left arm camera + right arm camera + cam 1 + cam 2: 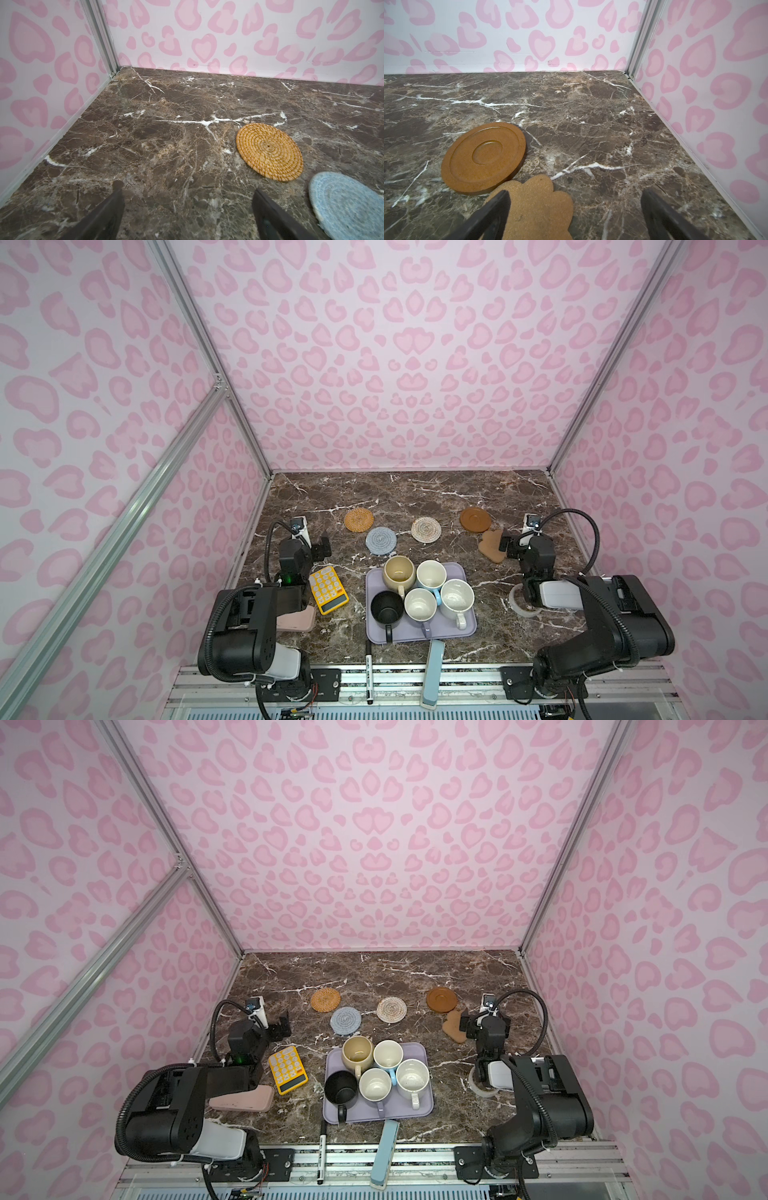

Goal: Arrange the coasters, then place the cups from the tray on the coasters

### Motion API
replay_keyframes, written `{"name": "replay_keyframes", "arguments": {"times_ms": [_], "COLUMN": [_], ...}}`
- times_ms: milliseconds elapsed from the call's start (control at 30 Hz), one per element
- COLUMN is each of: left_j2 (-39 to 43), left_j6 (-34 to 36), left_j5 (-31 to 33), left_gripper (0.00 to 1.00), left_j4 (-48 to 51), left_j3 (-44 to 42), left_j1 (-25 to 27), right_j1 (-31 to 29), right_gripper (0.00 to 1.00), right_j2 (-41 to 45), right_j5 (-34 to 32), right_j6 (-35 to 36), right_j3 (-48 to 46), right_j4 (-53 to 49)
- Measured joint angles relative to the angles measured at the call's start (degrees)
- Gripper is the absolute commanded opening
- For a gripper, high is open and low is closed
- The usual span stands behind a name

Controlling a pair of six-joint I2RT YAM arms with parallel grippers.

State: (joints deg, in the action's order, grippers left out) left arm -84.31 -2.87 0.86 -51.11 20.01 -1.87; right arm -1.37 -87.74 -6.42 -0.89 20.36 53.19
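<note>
The tan paw-shaped cork coaster (533, 207) lies flat at the right of the bench (415, 497). Its lobes meet the near rim of the brown saucer-like disc coaster (483, 158); whether they overlap is unclear. The right tool (575, 193) hangs low over it, jaws spread wide and empty, with one finger above the cork. The left tool (188, 190) is likewise wide open and empty over bare bench, left of the orange woven round coaster (269, 151) and the grey-blue woven round coaster (349, 205). The cream woven round coaster (426, 529) sits mid-bench.

The cork is probably light, thin and slightly grippy, with no height to pinch, so an edge lobe seems the place to nip it, or it could be slid. The five handled mugs (420, 605) stand crowded, nearly touching, on the flat lavender rectangular tray (446, 630) near centre. They look like heavy, glazed, breakable ceramic, best taken across a wall at the rim.
</note>
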Motion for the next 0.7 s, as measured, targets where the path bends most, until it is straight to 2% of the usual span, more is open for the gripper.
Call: {"name": "replay_keyframes", "arguments": {"times_ms": [533, 700], "left_j2": [0.02, 0.31], "left_j6": [-0.02, -0.02], "left_j5": [0.0, -0.02], "left_gripper": [0.97, 1.0], "left_j4": [0.0, -0.31], "left_j3": [-0.09, -0.61], "left_j1": [0.0, 0.0], "right_j1": [0.0, 0.35], "right_gripper": [1.0, 1.0], "right_j2": [-0.02, 1.22], "right_j5": [0.0, 0.42], "right_j6": [0.02, -0.02], "right_j3": [0.0, -0.24], "right_j4": [0.0, -0.39]}}
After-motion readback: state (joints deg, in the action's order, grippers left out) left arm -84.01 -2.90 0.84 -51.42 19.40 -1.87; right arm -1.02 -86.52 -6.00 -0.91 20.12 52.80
